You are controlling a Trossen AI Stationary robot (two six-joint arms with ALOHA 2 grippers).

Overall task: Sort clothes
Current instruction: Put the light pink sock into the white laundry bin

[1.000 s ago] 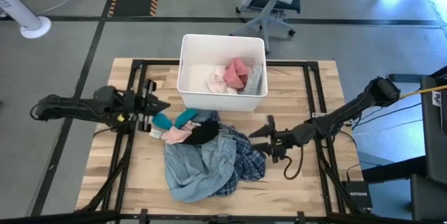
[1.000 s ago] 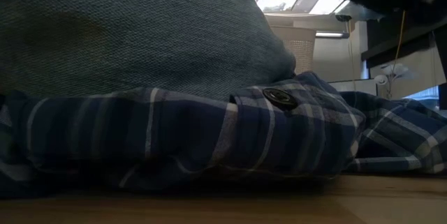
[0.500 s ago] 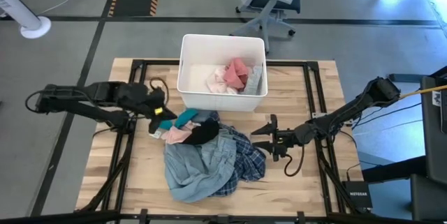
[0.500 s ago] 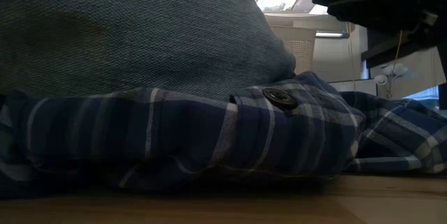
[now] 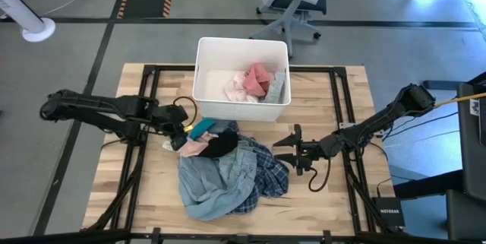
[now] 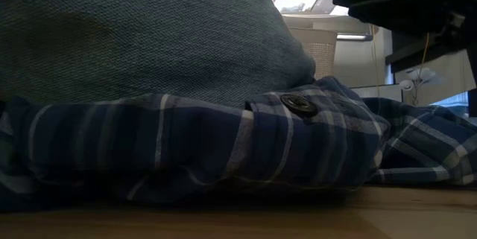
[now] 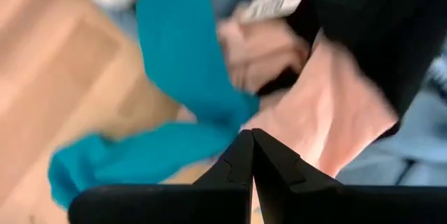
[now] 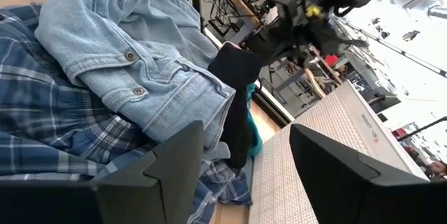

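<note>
**Two dark arms, slim and jointed**

Both arms are black, built of thin tubular links between bulkier rounded joints. The left gripper [image 5: 181, 131] carries a small yellow mark near its wrist, and its two fingers [image 7: 237, 161] taper to matte black wedges. The right gripper [image 5: 285, 147] has broad, flat, angular fingers [image 8: 167, 158]; what looks like a black cable loops below its wrist.
</note>
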